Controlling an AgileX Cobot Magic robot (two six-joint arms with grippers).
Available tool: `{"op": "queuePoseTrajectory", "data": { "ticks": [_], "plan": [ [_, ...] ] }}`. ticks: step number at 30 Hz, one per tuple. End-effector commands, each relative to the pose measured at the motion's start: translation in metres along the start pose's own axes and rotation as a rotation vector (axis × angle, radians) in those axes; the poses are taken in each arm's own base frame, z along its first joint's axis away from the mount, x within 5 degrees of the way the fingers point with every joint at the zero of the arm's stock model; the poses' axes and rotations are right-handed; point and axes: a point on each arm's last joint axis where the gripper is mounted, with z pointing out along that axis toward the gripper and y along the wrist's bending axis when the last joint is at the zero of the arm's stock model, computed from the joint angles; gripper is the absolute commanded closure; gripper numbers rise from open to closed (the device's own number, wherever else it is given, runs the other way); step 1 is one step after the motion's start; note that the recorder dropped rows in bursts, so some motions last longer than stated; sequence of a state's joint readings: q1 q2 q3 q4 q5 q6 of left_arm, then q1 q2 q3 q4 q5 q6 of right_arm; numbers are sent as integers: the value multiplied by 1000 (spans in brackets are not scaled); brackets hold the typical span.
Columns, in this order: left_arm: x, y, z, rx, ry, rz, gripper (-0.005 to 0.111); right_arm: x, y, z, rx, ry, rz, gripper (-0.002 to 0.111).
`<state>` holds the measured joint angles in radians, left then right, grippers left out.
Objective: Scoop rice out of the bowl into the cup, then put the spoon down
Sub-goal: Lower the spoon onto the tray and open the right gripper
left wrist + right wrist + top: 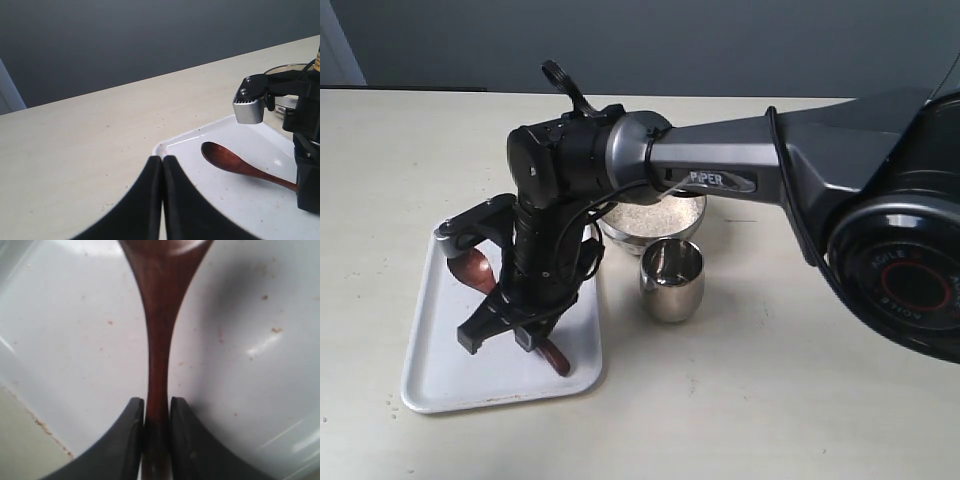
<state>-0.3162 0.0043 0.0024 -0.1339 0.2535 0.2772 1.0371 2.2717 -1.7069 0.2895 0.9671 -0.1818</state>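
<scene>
The dark wooden spoon [472,268] lies on a white tray [450,370] at the left. My right gripper [515,325] reaches across and points down over its handle. In the right wrist view the right gripper [157,407] is shut on the spoon [159,340], a finger pressing each side of the handle above the tray [75,340]. The steel bowl [697,214] holds rice [650,215] just behind the steel cup [672,280]. My left gripper [163,160] is shut and empty beside the tray's corner [165,145], with the spoon [225,157] ahead of it.
The pale table [770,400] spreads around the tray, bowl and cup. My right arm [750,170] stretches from the right edge over the bowl. A dark wall backs the table's far edge. A few grains speckle the tray.
</scene>
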Motion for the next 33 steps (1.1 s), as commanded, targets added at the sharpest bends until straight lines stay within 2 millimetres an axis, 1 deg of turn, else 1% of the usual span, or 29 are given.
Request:
{"op": "queuePoseTrajectory", "data": {
  "ticks": [1, 3, 5, 6, 7, 9, 11, 12, 13, 15, 17, 19, 22, 25, 29, 33],
  "plan": [
    [-2, 0, -1, 1, -22, -11, 106, -2, -5, -2, 31, -11, -25, 109],
    [-2, 0, -1, 1, -22, -11, 106, -1, -5, -2, 40, -9, -32, 108],
    [-2, 0, -1, 1, -22, -11, 106, -1, -6, -2, 50, -7, -39, 101],
    [-2, 0, -1, 1, -22, -11, 106, -1, -6, -2, 50, -7, -39, 96],
    [-2, 0, -1, 1, -22, -11, 106, -1, -6, -2, 50, -7, -39, 89],
    [-2, 0, -1, 1, -22, -11, 106, -1, -6, -2, 50, -7, -39, 70],
    [-2, 0, -1, 1, -22, -11, 106, -1, -6, -2, 50, -7, -39, 58],
    [-2, 0, -1, 1, -22, -11, 106, -1, -6, -2, 50, -7, -39, 54],
    [-2, 0, -1, 1, -22, -11, 106, -1, -6, -2, 50, -7, -39, 53],
    [-2, 0, -1, 1, -22, -11, 106, -1, -6, -2, 48, -6, -37, 54],
    [-2, 0, -1, 1, -22, -11, 106, 0, -5, -6, 44, 5, -38, 59],
    [-2, 0, -1, 1, -22, -11, 106, 1, -3, -14, 39, 10, -40, 69],
    [-2, 0, -1, 1, -22, -11, 106, 3, 2, -31, 34, 9, -47, 86],
    [-2, 0, -1, 1, -22, -11, 106, 5, 9, -56, 32, -17, -54, 107],
    [-2, 0, -1, 1, -22, -11, 106, 9, 23, -103, 4, -101, -61, 108],
    [-2, 0, -1, 1, -22, -11, 106, 21, 39, -156, -25, -197, -80, 108]
  ]
}}
